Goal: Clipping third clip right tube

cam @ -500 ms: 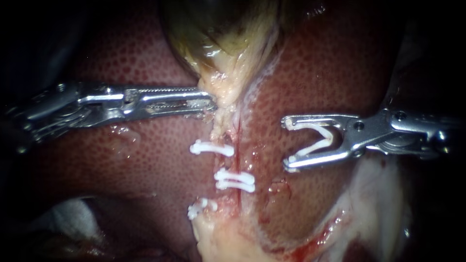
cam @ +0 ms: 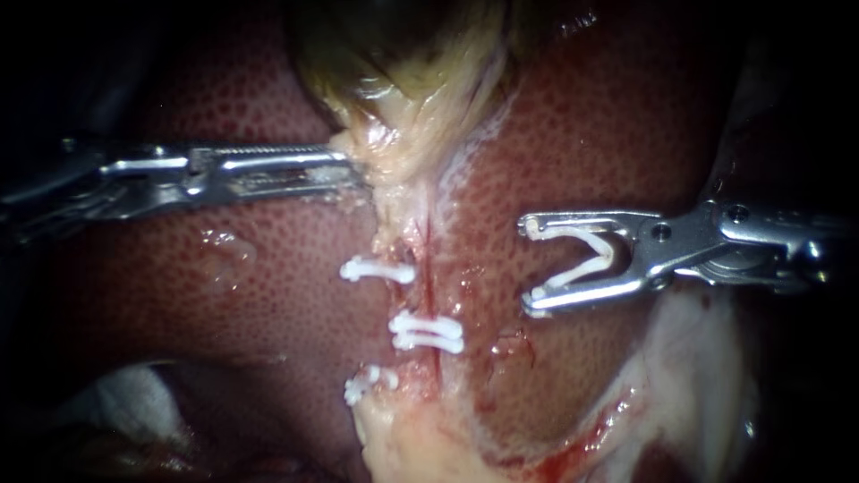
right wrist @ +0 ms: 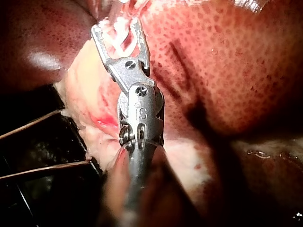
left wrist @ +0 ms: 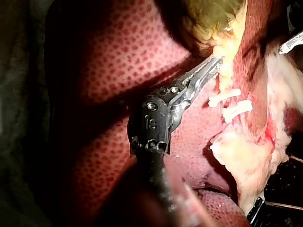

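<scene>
The left instrument (cam: pixel 353 170), clamped on the gallbladder (cam: pixel 403 80), is drawing it up-left — tensioning the tube (cam: pixel 428 268); the right instrument (cam: pixel 530 264), gripping its open clip (cam: pixel 573 233), is hovering apart.

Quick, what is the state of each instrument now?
Left instrument: shut on the gallbladder.
Right instrument: holds an open clip.

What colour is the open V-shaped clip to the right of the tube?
White. The open V-shaped plastic clip shows best in the endoscope view.
</scene>
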`<state>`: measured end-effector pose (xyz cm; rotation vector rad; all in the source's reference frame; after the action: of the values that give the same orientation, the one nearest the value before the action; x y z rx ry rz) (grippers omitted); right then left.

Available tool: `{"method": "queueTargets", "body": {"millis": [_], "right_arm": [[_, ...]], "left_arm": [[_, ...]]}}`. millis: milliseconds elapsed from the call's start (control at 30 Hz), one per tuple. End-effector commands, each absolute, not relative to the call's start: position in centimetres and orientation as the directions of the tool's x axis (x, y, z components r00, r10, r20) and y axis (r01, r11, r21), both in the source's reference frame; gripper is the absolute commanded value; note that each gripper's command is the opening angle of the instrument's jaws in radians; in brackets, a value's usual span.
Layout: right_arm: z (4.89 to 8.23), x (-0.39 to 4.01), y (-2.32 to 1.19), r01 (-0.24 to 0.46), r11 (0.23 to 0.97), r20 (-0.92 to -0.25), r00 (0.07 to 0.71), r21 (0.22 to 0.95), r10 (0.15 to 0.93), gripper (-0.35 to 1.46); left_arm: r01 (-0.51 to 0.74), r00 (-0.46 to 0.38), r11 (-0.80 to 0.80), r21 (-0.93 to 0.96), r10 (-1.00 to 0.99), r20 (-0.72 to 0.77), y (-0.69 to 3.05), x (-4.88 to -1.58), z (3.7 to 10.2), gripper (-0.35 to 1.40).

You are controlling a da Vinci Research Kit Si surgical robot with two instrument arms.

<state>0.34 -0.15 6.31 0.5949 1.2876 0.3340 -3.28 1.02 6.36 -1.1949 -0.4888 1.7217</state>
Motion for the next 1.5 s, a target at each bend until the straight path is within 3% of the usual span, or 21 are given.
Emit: {"method": "queueTargets", "body": {"millis": [33, 233, 600, 1167, 1500], "right_arm": [[6.31, 0.34, -0.15, 0.092, 0.805, -0.795, 0.261, 0.585, 0.548, 0.5], [6.31, 0.35, -0.15, 0.091, 0.806, -0.795, 0.261, 0.585, 0.548, 0.5], [6.41, 0.54, -0.19, 0.084, 0.809, -0.797, 0.261, 0.581, 0.545, 0.5], [7.63, 1.41, -0.55, 0.066, 0.778, -0.754, 0.307, 0.625, 0.58, 0.5], [7.7, 1.77, -0.67, 0.092, 0.706, -0.694, 0.314, 0.702, 0.649, 0.5]], "left_arm": [[-0.475, -0.062, -0.466, -0.746, 0.864, -0.5, 1.05, -3.22, 6.33, -0.35], [-0.484, -0.038, -0.454, -0.748, 0.865, -0.5, 1.13, -2.99, 6.15, -0.35], [-0.485, -0.037, -0.457, -0.745, 0.862, -0.505, 1.11, -2.99, 6.1, -0.35], [-0.493, -0.036, -0.459, -0.739, 0.86, -0.509, 1.06, -3.06, 6.01, -0.35], [-0.492, -0.036, -0.459, -0.74, 0.86, -0.509, 1.06, -3.1, 6.01, -0.35]]}}
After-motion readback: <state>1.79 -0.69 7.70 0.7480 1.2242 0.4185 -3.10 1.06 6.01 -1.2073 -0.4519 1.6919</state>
